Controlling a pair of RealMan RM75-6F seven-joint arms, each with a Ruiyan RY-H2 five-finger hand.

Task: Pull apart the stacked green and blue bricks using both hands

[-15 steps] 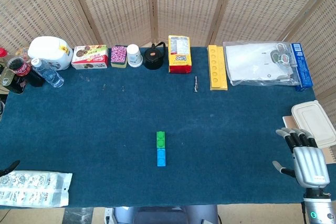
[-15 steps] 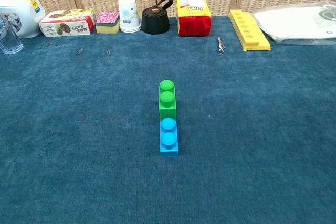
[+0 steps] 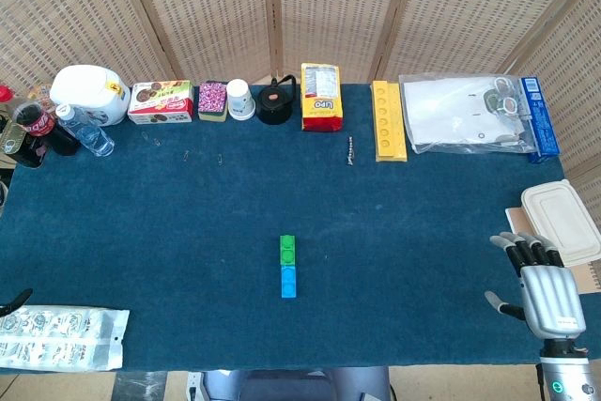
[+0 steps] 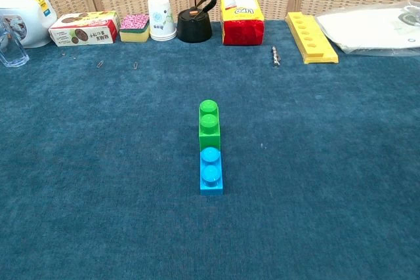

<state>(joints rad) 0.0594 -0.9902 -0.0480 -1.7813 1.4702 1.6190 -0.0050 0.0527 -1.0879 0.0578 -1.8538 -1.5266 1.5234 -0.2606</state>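
Against the frame half a second earlier, almost nothing differs: the right hand [image 3: 543, 286] has slid a touch toward the left and slightly down at the near right corner, while the bricks lie just as they did.

The blue-carpeted tabletop [image 3: 169, 232] carries, along its far edge, one clear plastic bag of papers [image 3: 455, 112], one white plastic jug [image 3: 91, 91], one yellow moulded tray with round holes [image 3: 388, 119], one yellow-and-red snack packet [image 3: 321, 97], one flat biscuit box [image 3: 161, 101], one black kettle-shaped pot [image 3: 276, 103], one white paper cup [image 3: 240, 99] and one pink speckled sponge [image 3: 212, 100]. At the far left stand two bottles, a dark cola one [image 3: 42, 126] and a clear one [image 3: 84, 131]. One clear blister pack [image 3: 58, 337] lies at the near left corner, and one white lidded food box [image 3: 562, 221] sits beyond the right edge.

Two bricks lie mid-table, joined end to end: one green two-stud plastic brick [image 4: 209, 126] on the far side and one blue two-stud plastic brick [image 4: 210, 170] touching it on the near side.

The right hand is released, fingers stretched forward and thumb out sideways, holding nothing, well apart from the bricks. A dark tip at the near left edge [image 3: 17, 300] may be the left hand, but its state cannot be made out.
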